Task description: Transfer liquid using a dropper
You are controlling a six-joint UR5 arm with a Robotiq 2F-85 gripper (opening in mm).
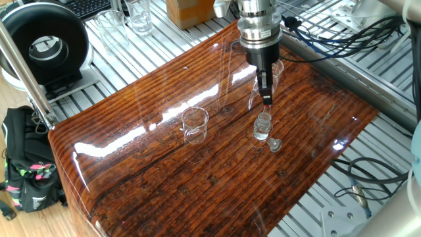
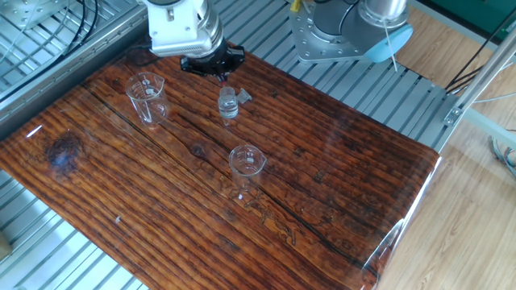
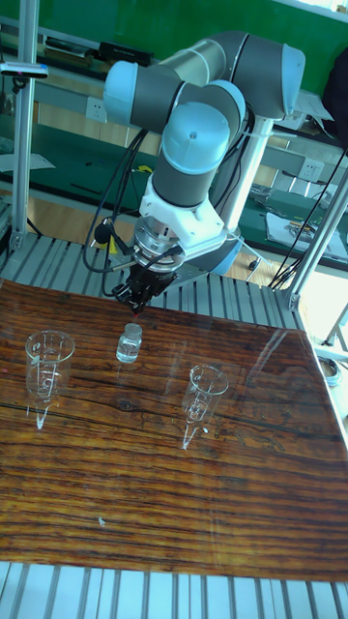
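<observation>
Thin clear dropper with red rubber bulb hangs upper centre of frame, bulb clenched by the black two-finger gripper, tip just above small clear glass bottle. Small glass stopper just beside bottle on glossy wooden table.

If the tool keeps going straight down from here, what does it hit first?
Most likely the small glass bottle: the tool hangs right over its mouth, with the dropper's red bulb between its fingers. Depth isn't certain.
</observation>
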